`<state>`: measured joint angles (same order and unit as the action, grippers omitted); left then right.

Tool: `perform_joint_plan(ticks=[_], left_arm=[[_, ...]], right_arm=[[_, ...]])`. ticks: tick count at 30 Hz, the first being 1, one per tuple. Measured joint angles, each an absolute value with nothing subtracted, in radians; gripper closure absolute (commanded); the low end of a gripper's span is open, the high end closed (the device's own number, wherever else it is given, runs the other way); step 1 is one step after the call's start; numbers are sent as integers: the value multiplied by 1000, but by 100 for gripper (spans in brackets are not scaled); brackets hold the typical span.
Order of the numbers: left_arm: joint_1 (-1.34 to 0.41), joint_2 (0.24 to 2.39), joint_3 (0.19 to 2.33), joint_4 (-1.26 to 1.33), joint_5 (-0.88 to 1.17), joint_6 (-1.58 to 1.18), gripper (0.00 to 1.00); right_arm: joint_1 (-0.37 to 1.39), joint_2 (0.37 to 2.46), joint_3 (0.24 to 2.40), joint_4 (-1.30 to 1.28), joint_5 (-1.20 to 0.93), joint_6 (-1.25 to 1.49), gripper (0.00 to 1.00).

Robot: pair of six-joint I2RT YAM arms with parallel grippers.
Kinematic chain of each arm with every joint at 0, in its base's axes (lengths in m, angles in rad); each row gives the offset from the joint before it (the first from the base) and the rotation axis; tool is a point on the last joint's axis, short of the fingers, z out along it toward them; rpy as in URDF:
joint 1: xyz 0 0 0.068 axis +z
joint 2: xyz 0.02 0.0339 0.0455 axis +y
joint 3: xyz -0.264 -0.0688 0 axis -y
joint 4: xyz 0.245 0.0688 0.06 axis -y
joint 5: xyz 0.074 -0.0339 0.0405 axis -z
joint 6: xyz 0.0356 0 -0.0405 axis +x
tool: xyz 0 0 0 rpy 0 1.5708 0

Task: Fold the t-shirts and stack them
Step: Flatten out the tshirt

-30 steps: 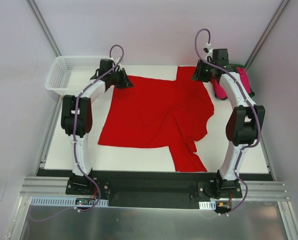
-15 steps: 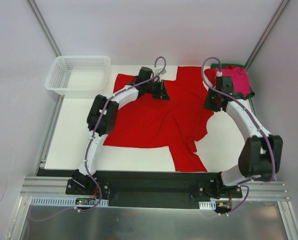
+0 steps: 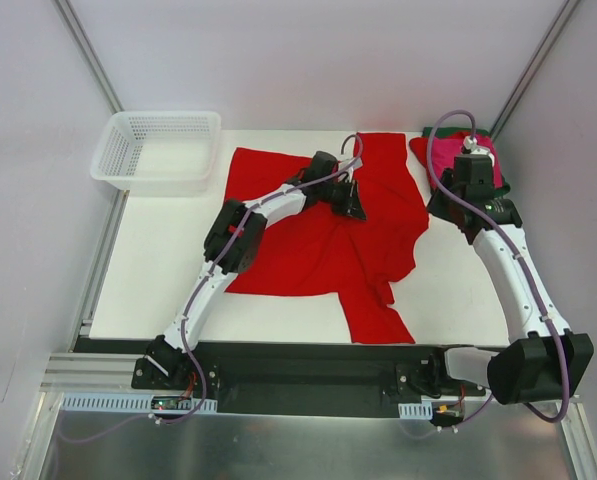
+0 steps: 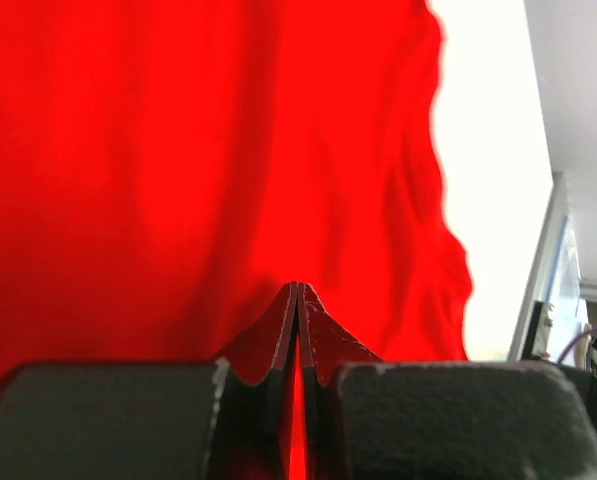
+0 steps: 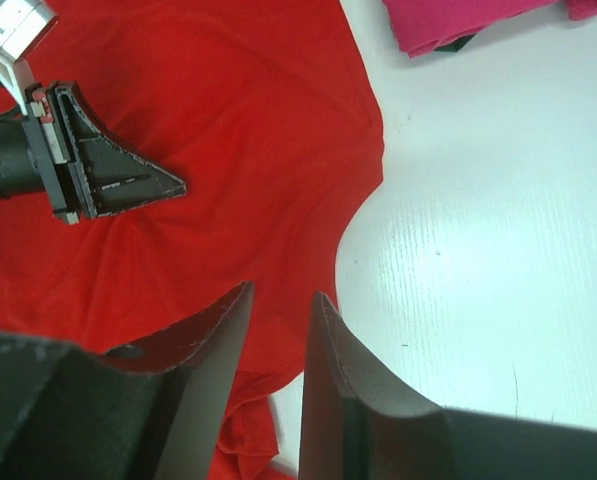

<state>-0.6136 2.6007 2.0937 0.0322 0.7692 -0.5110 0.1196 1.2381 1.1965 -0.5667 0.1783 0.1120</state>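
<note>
Plain bright red t-shirt (image 3: 318,250), magenta-pink t-shirt (image 5: 468,20), white mesh basket (image 3: 163,116), white table (image 3: 148,270)

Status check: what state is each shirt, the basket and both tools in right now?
Red shirt: spread out, rumpled, not yet folded.
Pink shirt: folded at far right corner.
Basket: upright, nothing seen inside.
Left tool: shut, over red shirt.
Right tool: open, holding nothing.

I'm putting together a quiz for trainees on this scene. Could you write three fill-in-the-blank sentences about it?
The basket stands at the table's far ____ corner.
On the red shirt, the left fingers are ____, not open.
The pink shirt lies on a dark ____ one.
Missing: left; shut; green.
</note>
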Motion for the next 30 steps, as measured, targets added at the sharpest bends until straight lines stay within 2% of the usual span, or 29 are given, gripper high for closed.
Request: perform_joint_plan(ticks=[10, 30], left_arm=[[-595, 2679, 2237, -26, 693, -549, 100], [-456, 2732, 2318, -73, 616, -726, 100]], right_arm=[[119, 1211, 1190, -595, 179, 104, 66], [119, 1158, 1187, -636, 185, 85, 64]])
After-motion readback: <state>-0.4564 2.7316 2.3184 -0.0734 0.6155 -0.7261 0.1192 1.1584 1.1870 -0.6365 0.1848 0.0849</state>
